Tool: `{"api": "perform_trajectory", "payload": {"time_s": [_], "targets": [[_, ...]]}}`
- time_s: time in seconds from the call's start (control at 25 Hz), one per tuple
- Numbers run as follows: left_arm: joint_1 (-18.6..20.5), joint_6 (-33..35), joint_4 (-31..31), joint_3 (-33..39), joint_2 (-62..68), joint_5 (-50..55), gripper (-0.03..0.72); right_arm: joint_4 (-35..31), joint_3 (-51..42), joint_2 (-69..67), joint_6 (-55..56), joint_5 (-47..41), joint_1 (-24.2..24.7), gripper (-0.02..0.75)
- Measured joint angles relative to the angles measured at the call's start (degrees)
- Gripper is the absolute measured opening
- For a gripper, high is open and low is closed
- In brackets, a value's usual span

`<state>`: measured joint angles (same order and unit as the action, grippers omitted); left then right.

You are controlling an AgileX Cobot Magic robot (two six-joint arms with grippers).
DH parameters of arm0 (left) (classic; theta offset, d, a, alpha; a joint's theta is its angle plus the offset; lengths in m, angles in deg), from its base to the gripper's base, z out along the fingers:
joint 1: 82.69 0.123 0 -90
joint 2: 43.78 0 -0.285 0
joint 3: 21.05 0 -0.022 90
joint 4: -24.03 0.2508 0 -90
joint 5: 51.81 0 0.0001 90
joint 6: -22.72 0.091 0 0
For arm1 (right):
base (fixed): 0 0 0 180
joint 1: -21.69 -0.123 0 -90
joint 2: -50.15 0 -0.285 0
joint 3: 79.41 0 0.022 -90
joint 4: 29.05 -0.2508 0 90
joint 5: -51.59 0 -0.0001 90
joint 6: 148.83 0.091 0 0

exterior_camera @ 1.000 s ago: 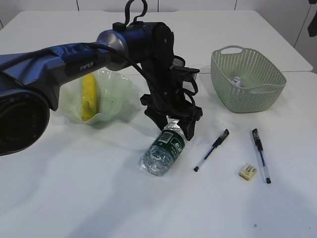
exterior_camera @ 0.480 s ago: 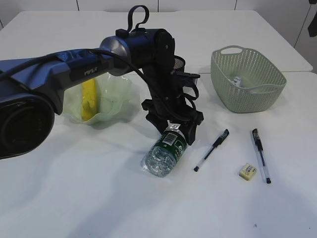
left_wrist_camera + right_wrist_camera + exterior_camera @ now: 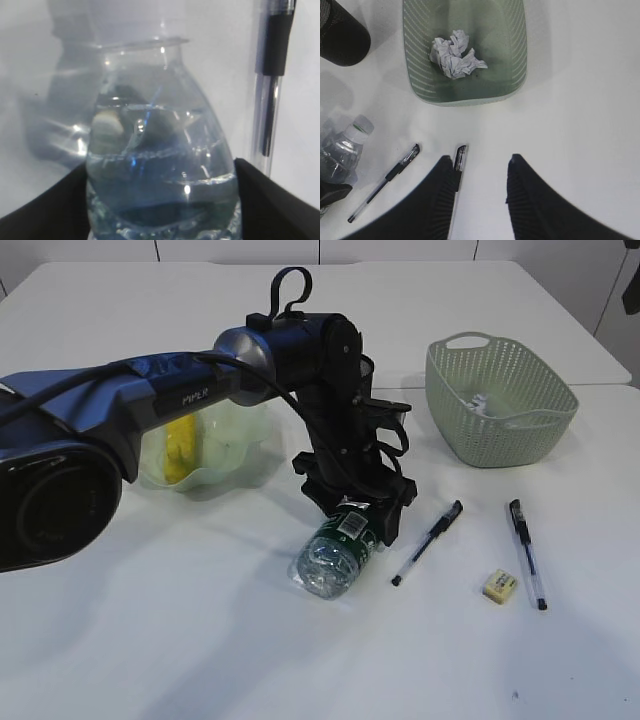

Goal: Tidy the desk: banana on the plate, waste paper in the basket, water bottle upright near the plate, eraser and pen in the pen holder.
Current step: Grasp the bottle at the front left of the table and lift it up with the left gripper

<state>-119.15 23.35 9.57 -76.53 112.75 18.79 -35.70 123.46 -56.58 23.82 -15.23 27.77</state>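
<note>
White tables under even indoor light

A white table point(image 3: 200, 640) fills the exterior view, its surface plain and matte, with soft, blurred shadows. Behind it a second white table point(image 3: 480, 300) butts against the first, a thin seam running between them. Along the top edge a strip of pale wall panels point(image 3: 400, 250) shows, split by dark vertical joints.

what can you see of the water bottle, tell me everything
The water bottle is clear ribbed plastic with a dark green label and a white cap. It lies on its side on the white table, base toward the camera, partly filled with water. The left end effector straddles its upper body with fingers wide apart. A pen lies just beside it, not touching.
</note>
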Motion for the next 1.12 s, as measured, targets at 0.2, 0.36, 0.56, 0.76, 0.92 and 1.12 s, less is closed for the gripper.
{"api": "perform_trajectory", "payload": {"time_s": [0.2, 0.36, 0.56, 0.76, 0.92, 1.12], "targets": [[0.0, 0.0, 0.6, -0.6, 0.0, 0.0, 0.437, 0.0, 0.0, 0.0, -0.1, 0.0, 0.0, 0.270], [0.0, 0.0, 1.5, -2.2, 0.5, 0.1, 0.382, 0.1, 0.0, 0.0, -0.2, 0.0, 0.0, 0.270], [0.0, 0.0, 2.0, -5.9, 0.6, 0.1, 0.375, 0.1, 0.0, 0.0, -0.4, 0.0, 0.0, 0.270], [0.0, 0.0, 2.0, -9.5, 0.6, 0.4, 0.374, 0.1, 0.0, 0.0, -0.4, 0.0, 0.0, 0.270], [0.0, 0.0, 2.8, -11.8, 0.6, 0.5, 0.374, 0.1, 0.0, 0.0, -0.4, 0.0, 0.0, 0.270], [0.0, 0.0, 4.2, -14.4, 0.6, 0.6, 0.374, 0.1, 0.0, 0.0, -0.4, 0.0, 0.0, 0.270]]}}
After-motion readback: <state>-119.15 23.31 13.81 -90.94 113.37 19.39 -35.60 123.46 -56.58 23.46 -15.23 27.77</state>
